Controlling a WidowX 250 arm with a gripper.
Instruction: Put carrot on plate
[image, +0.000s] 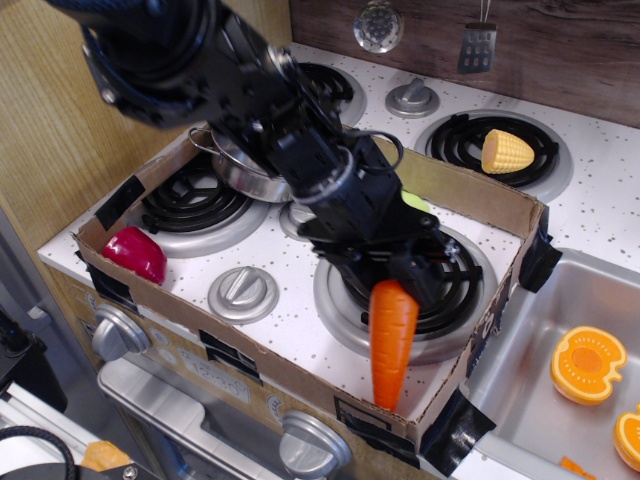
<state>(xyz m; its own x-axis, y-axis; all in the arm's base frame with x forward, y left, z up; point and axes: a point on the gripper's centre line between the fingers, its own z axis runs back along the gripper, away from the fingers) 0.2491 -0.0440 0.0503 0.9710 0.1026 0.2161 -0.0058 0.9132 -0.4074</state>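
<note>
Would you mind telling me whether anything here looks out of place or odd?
The yellow corn piece sits directly on a back burner, and the carrot hangs tip-down from the gripper above the front burner rather than lying flat.

1. The white speckled toy-stove counter (290, 300) carries four black coil burners set in silver rings.
2. A low brown cardboard wall (470, 190), taped with black at its corners, fences in the front part of the counter.
3. A dark red rounded plastic piece (135, 253) sits at the front-left corner inside that wall.
4. A yellow plastic corn cob piece (507, 152) rests on the back-right burner, outside the wall.
5. A shiny steel pot (240, 170) stands by the left burner, partly hidden by the arm.
6. Silver round knobs (243, 293) sit between the burners.
</note>
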